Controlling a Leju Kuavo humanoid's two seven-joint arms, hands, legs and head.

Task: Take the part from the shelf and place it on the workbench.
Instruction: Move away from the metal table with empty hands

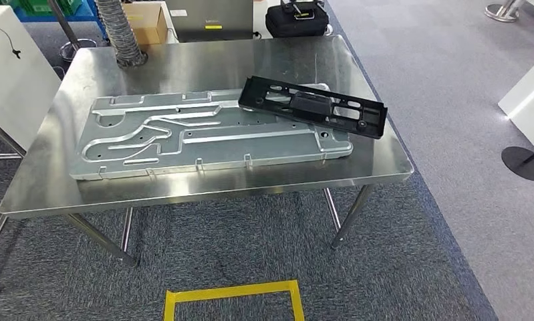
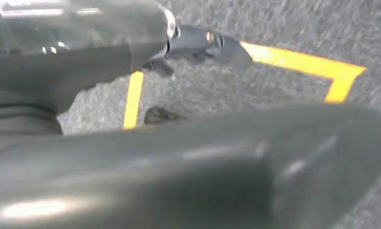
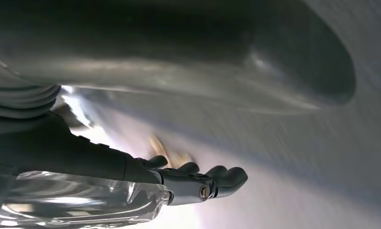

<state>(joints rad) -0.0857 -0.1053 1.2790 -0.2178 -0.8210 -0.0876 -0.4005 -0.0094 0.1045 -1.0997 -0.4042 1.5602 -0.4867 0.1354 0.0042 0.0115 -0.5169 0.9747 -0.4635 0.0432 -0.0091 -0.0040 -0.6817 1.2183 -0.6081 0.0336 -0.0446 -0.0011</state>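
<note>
Part (image 1: 313,107), black and long, already lies on the workbench (image 1: 204,190) near its far right corner, overlapping the metal panel (image 1: 210,137); both hands, left hand (image 2: 198,43) and right hand (image 3: 198,183), hang released with nothing held; best keep them clear of the edge.

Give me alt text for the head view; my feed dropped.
A steel workbench holds a large silver stamped panel, with a long black plastic part lying tilted across the panel's far right corner. Grey carpet surrounds the bench, and a yellow tape square marks the floor in front.
</note>
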